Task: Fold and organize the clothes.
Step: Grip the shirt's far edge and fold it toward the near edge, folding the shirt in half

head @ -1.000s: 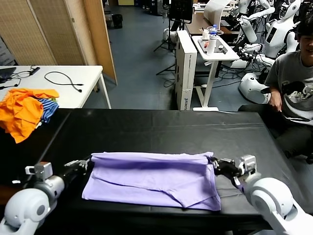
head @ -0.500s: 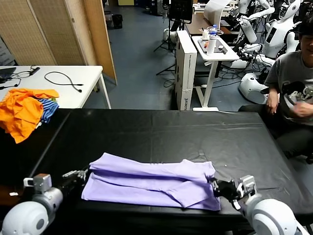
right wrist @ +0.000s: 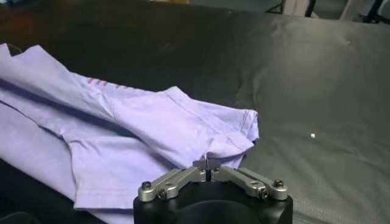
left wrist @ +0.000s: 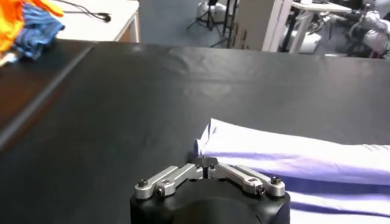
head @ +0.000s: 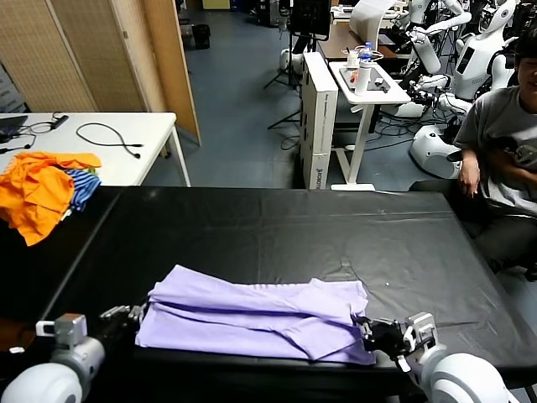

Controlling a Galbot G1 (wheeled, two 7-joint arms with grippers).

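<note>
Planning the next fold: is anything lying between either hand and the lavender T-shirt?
Nothing visible. The left hand and right hand sit right at the ends of the T-shirt on the black table.

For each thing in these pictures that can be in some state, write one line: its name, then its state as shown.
Lavender T-shirt: folded into a long band, lying flat near the table's front edge.
Left gripper: at the shirt's left end, fingertips together.
Right gripper: at the shirt's right end, fingertips apart.
Orange garments: crumpled in a heap on the far left.
Blue-striped cloth: bunched beside the orange heap.
Black table: covered with a slightly wrinkled black sheet.
</note>
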